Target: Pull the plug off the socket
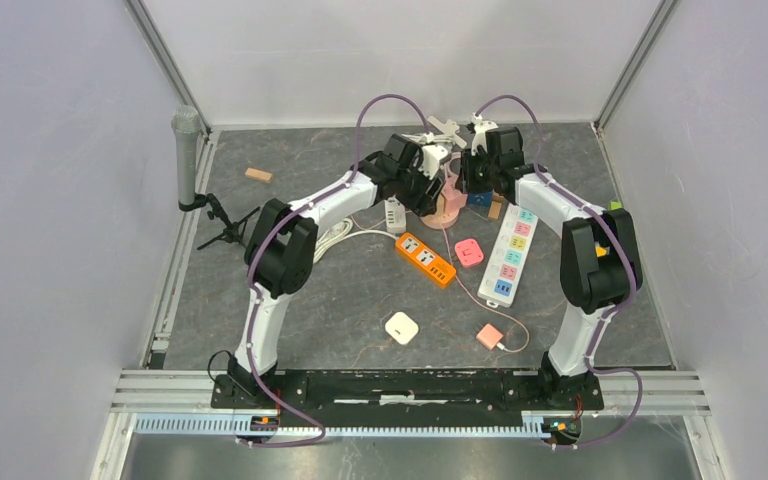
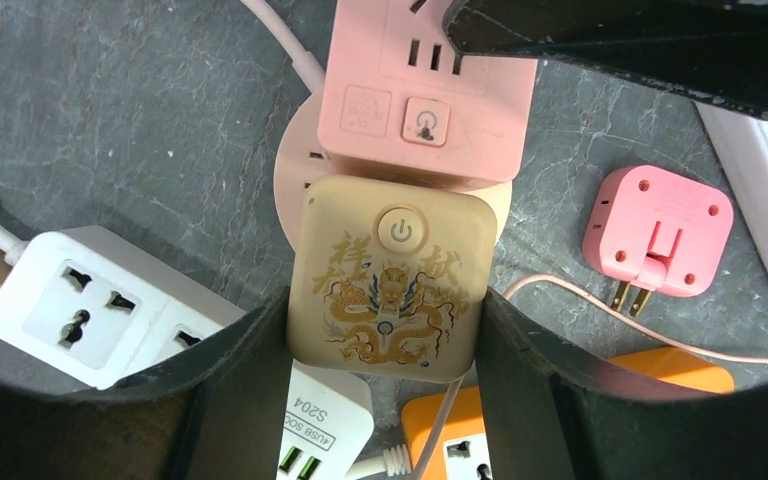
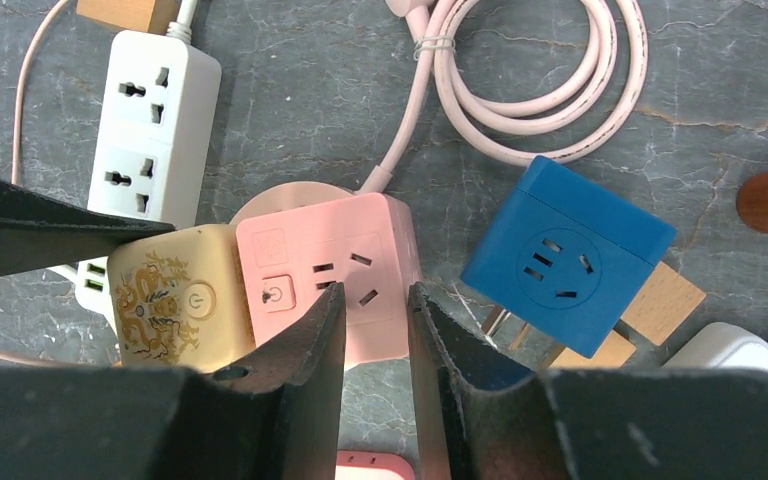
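The plug, a beige cube (image 2: 390, 275) printed with a gold dragon, sits against the side of the pink cube socket (image 2: 425, 90) on its round pink base. My left gripper (image 2: 385, 300) is shut on the plug, one finger pressed to each side face. The same plug (image 3: 175, 300) and socket (image 3: 360, 225) show in the right wrist view. There my right gripper (image 3: 376, 290) hangs with its fingertips over the socket's top face. Its jaws are a narrow gap apart with nothing between them. In the top view both grippers (image 1: 430, 185) (image 1: 470, 180) meet over the socket at the table's back.
A white power strip (image 2: 80, 310) and an orange one (image 1: 425, 258) lie beside the plug. A pink adapter (image 2: 660, 230), a blue cube socket (image 3: 565, 255) on wooden blocks and a coiled pink cable (image 3: 540, 80) crowd around. A long pastel strip (image 1: 513, 255) lies to the right.
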Available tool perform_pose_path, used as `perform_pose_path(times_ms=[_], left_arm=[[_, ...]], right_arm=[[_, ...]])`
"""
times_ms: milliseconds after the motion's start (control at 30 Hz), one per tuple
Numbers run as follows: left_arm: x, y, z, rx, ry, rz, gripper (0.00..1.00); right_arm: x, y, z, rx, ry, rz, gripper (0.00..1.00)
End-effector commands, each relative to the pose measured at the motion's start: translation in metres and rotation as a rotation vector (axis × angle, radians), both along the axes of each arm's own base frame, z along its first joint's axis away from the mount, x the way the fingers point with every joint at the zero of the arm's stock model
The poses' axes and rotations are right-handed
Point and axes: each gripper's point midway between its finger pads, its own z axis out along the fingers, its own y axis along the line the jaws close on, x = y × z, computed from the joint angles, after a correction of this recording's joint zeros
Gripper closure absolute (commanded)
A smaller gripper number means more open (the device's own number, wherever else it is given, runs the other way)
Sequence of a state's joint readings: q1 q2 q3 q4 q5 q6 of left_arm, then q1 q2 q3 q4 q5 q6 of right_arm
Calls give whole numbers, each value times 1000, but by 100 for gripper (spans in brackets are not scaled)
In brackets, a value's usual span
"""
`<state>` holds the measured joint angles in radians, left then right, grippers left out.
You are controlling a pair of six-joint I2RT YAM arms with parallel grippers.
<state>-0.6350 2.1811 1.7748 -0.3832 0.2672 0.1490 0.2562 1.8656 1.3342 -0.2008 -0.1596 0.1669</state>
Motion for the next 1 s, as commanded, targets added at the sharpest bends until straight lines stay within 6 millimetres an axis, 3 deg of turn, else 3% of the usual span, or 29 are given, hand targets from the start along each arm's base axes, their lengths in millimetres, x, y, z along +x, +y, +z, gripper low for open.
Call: perform_pose_path(times_ms=[0,67,367,600,667,800,967], left_arm=[[4,-6,55,-325,147,52,98],[12,2,57,-380,164,99,98],[-9,-8,38,-8,-56,-54,98],[-4,-19,63,-234,67,13,98],[-4,-19,66,-214,40,11,98],[-6,-10,52,41,-167,-49,98],[-10,-14,52,-80,-52,-32,98]], right_arm=[[-67,-14,-87,-127,336,38,67],[-68,-13,-85,-116,320,43,67],[-67,-12,-85,-111,313,51,67],[-71,-13,-88,-117,316,57,67],[-72,-14,-87,-121,313,64,67],[-72,-13,-81,-117,278,83,66],[-74,-10,-81,-103,277,104,64]])
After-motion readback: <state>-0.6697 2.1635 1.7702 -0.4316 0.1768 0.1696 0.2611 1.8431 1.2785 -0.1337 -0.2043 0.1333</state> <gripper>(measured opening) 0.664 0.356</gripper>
